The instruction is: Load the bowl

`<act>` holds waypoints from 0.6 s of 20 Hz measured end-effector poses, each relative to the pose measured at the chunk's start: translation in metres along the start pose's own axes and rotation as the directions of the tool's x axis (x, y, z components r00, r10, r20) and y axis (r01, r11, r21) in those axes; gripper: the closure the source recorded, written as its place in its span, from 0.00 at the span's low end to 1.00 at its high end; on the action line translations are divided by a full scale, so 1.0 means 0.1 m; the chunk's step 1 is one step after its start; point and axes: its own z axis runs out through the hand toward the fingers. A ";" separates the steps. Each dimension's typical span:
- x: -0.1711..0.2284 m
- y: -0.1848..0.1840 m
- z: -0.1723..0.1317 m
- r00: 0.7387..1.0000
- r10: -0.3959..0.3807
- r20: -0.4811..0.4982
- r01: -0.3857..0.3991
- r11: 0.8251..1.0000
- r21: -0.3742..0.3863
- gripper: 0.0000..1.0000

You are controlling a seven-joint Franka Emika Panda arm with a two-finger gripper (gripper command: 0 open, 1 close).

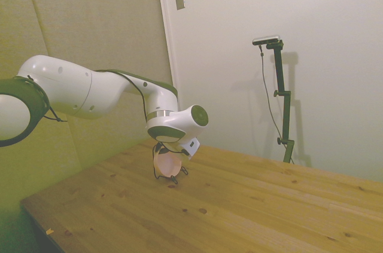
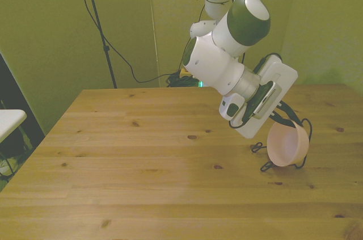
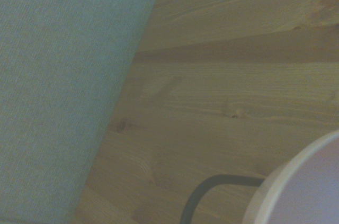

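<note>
The small pale pink bowl [image 2: 288, 144] stands tilted on its side in a thin dark wire stand [image 2: 265, 166], at the front view's right side of the wooden table [image 2: 142, 155]. Its hollow faces the front view's left. My gripper [image 2: 285, 121] hangs right over the bowl's upper rim, angled down, and its dark fingers meet the rim. In the side view the bowl [image 1: 166, 162] sits under the gripper [image 1: 166, 150], with the stand's foot [image 1: 181, 171] on the wood. The wrist view shows part of the bowl's rim [image 3: 296, 187] and one wire loop [image 3: 197, 195].
The bowl and stand sit near the table's edge by the padded wall [image 3: 58, 86]. Broad bare planks [image 1: 269, 205] stretch away from the stand. A white surface [image 2: 8, 120] juts in off the table at the front view's left. Cables [image 2: 181, 78] lie behind the table.
</note>
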 end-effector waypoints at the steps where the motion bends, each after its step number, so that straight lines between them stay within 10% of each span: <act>1: 0.00 0.00 0.00 1.000 0.001 0.000 -0.001 1.000 0.000 0.00; 6: -0.08 0.04 -0.14 1.000 0.014 -0.016 -0.014 1.000 0.001 0.00; 12: -0.47 0.06 -1.10 0.990 0.053 -0.128 -0.058 0.998 -0.030 0.00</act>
